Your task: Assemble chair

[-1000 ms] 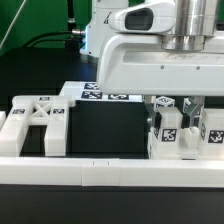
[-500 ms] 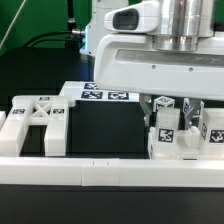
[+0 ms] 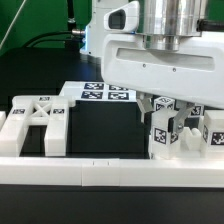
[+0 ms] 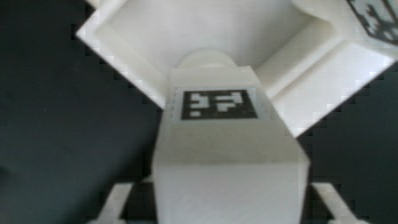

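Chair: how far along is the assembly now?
Done: the held leg stands in the white seat piece, being screwed in; the panel lies alone at the exterior view's left. In hand: the gripper holds a tagged leg at that view's right. Left: screwing the leg in fully, joining the panel and the other parts beside it.

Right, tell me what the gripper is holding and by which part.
The gripper is shut on a blocky white chair leg, clamped across its upper end.
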Controlling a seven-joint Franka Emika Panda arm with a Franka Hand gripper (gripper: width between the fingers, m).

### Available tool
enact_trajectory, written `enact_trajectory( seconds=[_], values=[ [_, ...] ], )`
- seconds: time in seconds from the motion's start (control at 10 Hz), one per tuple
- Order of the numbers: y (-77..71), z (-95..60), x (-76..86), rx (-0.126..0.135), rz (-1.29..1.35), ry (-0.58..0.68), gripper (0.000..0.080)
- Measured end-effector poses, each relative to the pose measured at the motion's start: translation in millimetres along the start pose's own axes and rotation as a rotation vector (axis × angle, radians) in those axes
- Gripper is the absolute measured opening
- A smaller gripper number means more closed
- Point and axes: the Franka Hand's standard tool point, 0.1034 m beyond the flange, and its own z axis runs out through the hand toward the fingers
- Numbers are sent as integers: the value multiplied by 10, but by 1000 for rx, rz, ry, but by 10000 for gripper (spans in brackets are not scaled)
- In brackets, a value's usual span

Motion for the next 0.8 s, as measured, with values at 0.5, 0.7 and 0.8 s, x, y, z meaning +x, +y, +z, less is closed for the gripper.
enact_trajectory(
  seconds=[0.5, 0.7, 0.8],
  values=[
    [38, 2, 15, -5, 380, -21, 288],
    [50, -1, -6, 1, 608, -24, 288],
    [50, -5, -18, -7, 703, -26, 291]
  ],
)
